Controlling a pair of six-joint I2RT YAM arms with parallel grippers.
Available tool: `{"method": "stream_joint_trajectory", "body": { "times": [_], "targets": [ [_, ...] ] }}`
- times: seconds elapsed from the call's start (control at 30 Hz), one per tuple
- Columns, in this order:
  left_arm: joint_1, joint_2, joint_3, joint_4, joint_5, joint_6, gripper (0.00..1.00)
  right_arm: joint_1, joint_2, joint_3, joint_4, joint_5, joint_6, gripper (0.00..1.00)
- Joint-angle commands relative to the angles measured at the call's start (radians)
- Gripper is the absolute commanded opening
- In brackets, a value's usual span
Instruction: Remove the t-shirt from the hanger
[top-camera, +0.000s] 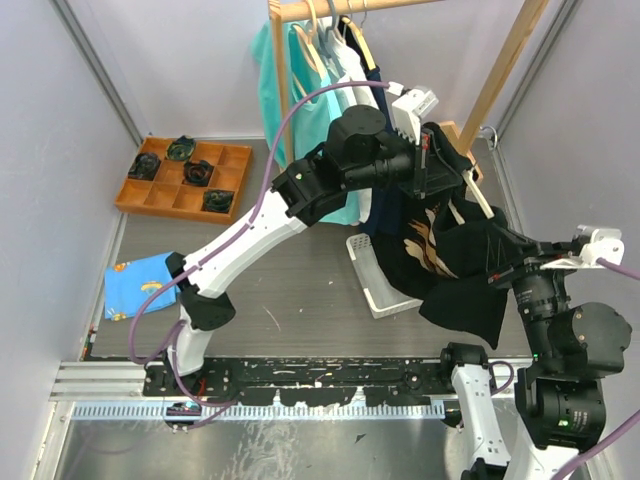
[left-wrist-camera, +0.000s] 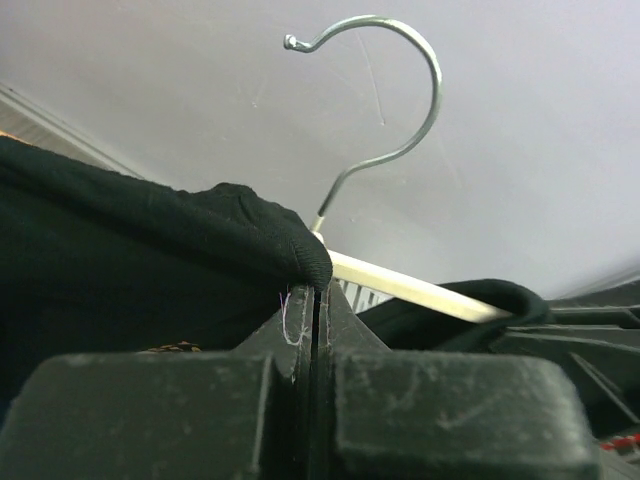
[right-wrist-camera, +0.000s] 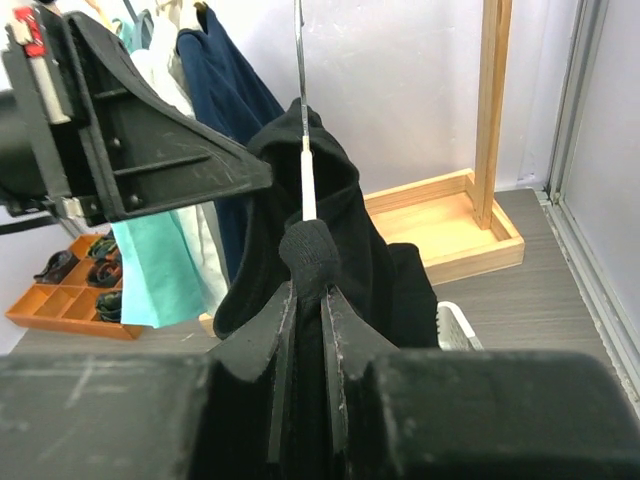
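Observation:
A black t-shirt (top-camera: 445, 262) with a gold print hangs on a wooden hanger (top-camera: 481, 197) held in the air between both arms, above the table. My left gripper (top-camera: 455, 165) is shut on the shirt's neck edge (left-wrist-camera: 250, 225), just below the hanger's metal hook (left-wrist-camera: 437, 90) and beside its pale wooden arm (left-wrist-camera: 420, 291). My right gripper (top-camera: 497, 268) is shut on the outer end of the hanger's arm, through a bunched fold of the shirt (right-wrist-camera: 312, 255). The hanger's arm runs from that fold toward the left gripper. The left gripper's fingers (right-wrist-camera: 170, 160) show at the upper left of the right wrist view.
A white basket (top-camera: 378, 292) lies under the shirt. A clothes rack (top-camera: 300, 10) with teal (top-camera: 270, 70), white and navy garments stands behind, with its wooden base (right-wrist-camera: 440, 225). An orange tray (top-camera: 185, 175) and a blue cloth (top-camera: 140, 285) lie at the left.

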Motion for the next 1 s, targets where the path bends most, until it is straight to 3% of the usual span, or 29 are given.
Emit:
{"method": "stream_joint_trajectory", "body": {
  "times": [0.0,0.33,0.37,0.47,0.5,0.67,0.97],
  "targets": [
    [-0.015,-0.074,-0.013,-0.014,0.065,0.018,0.0,-0.006,-0.066,-0.102,0.246,0.03,-0.024,0.01],
    [-0.016,-0.084,-0.018,-0.104,0.076,0.049,0.01,-0.005,-0.111,-0.175,0.325,0.053,-0.039,0.01],
    [-0.016,-0.086,-0.018,-0.118,0.069,0.054,0.08,-0.005,-0.115,-0.181,0.334,0.054,-0.04,0.01],
    [-0.016,-0.102,-0.018,-0.143,0.017,0.079,0.63,-0.005,-0.116,-0.19,0.346,0.057,-0.045,0.01],
    [-0.017,-0.105,-0.014,-0.144,0.006,0.09,0.72,-0.006,-0.115,-0.19,0.347,0.057,-0.046,0.01],
    [-0.015,-0.119,0.011,-0.111,-0.055,0.149,0.94,-0.005,-0.11,-0.192,0.351,0.044,-0.056,0.01],
    [-0.019,-0.163,-0.143,0.16,-0.076,0.283,0.98,-0.005,-0.088,-0.163,0.298,-0.027,-0.068,0.01]
  ]
}}
